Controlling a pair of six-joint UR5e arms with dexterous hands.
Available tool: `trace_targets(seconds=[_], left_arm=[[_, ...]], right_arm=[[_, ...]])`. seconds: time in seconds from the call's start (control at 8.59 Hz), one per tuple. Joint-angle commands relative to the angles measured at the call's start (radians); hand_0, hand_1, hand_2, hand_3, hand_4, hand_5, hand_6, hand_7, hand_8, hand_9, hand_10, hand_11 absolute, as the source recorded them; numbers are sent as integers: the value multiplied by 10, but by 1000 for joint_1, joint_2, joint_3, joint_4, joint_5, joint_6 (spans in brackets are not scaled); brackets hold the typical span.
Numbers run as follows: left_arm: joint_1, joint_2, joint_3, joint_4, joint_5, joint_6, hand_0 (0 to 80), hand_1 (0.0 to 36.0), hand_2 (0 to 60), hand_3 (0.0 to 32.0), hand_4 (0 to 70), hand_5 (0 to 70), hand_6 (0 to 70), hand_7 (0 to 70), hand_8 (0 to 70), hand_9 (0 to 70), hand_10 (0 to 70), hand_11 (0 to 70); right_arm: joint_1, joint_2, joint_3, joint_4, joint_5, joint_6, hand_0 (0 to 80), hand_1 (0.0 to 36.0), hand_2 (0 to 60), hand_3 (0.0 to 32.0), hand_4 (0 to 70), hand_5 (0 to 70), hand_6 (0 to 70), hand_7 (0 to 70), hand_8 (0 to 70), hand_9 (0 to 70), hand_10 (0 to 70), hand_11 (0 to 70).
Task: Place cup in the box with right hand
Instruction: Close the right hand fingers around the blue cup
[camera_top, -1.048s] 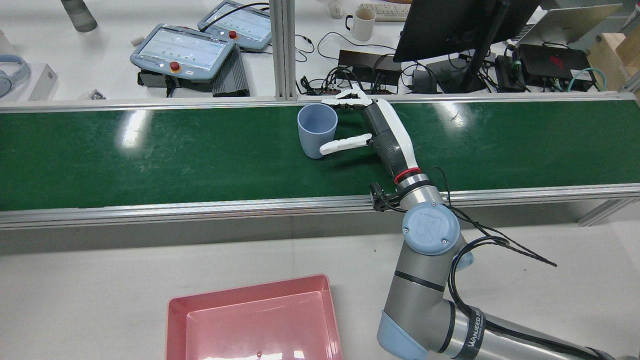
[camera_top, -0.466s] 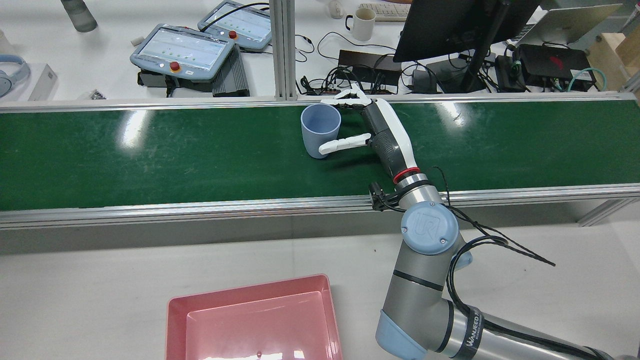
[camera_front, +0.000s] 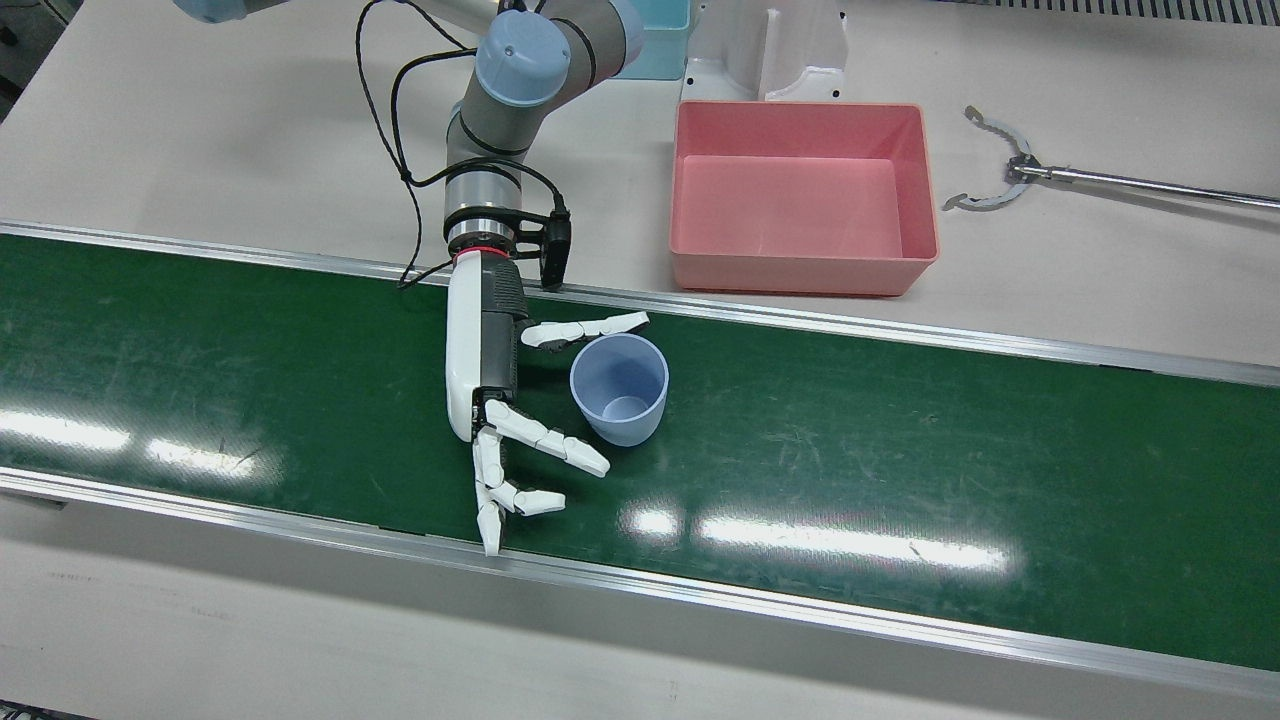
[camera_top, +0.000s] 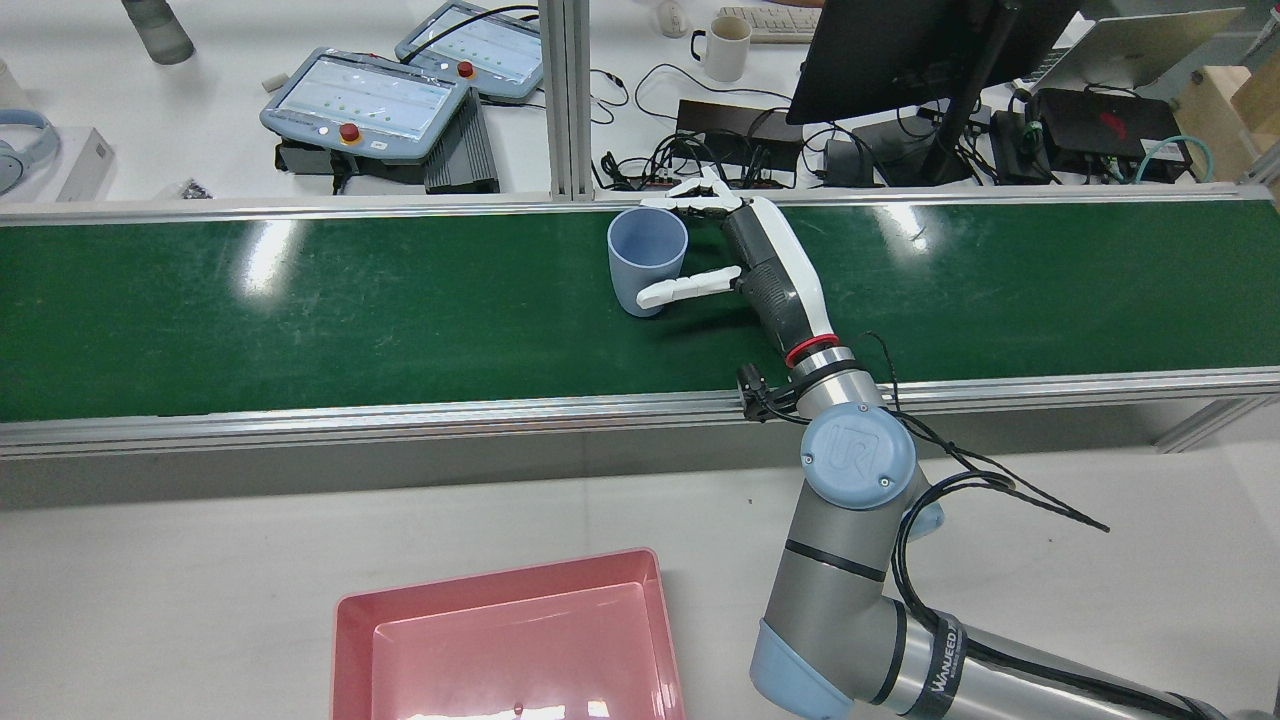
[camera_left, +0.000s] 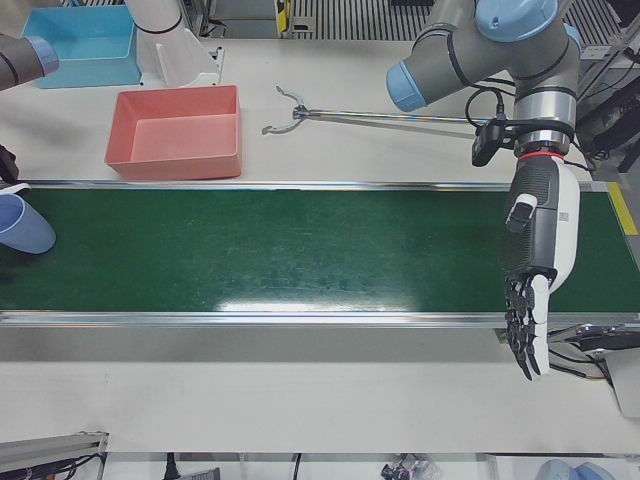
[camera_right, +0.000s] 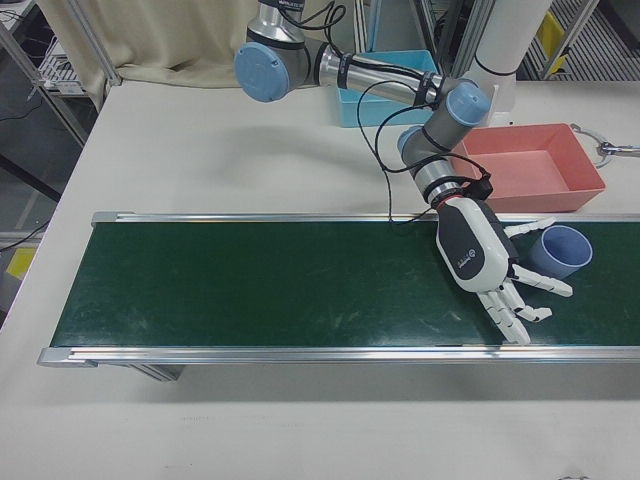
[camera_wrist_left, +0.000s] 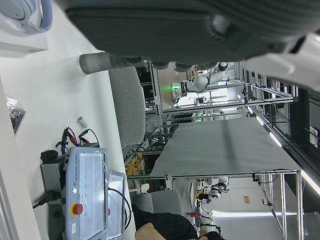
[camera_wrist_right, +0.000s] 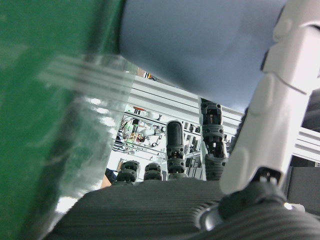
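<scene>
The right robot hand (camera_front: 520, 420) is spread beside the cup (camera_front: 618, 388), which looks light, stiff, smooth; grip its wall.

"UR" logo on arm joint cap (camera_top: 858, 452); forearm band (camera_top: 943, 655) perhaps "WANEED".

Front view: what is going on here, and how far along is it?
The right hand lies open on the green belt beside the upright blue cup, fingers spread on either side of it but not closed on it. The cup stands on the belt, so nothing is lifted yet. The pink box sits empty on the table beyond the belt. The left hand hangs open over the belt's far end, holding nothing.
</scene>
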Motion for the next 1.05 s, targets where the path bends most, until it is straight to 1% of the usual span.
trace_targets(seconds=[0.0,0.58,0.7,0.81,0.93], left_arm=[[0,0,0,0,0,0,0,0,0,0,0,0,0,0,0,0,0,0],[0,0,0,0,0,0,0,0,0,0,0,0,0,0,0,0,0,0],[0,0,0,0,0,0,0,0,0,0,0,0,0,0,0,0,0,0],[-1,0,0,0,0,0,0,0,0,0,0,0,0,0,0,0,0,0],[0,0,0,0,0,0,0,0,0,0,0,0,0,0,0,0,0,0]], right_arm=[[-3,0,-5,0,0,0,547,102,0,0,348,43,90,463,8,89,49,86],[-3,2,-5,5,0,1,548,103,0,0,348,44,91,463,8,91,50,87],[-3,2,-6,5,0,0,548,102,0,0,367,44,97,482,12,107,54,93],[-3,2,-5,5,0,0,550,113,0,0,397,46,106,503,20,120,57,97],[-3,2,-5,5,0,1,559,138,6,0,440,50,114,494,27,125,60,102]])
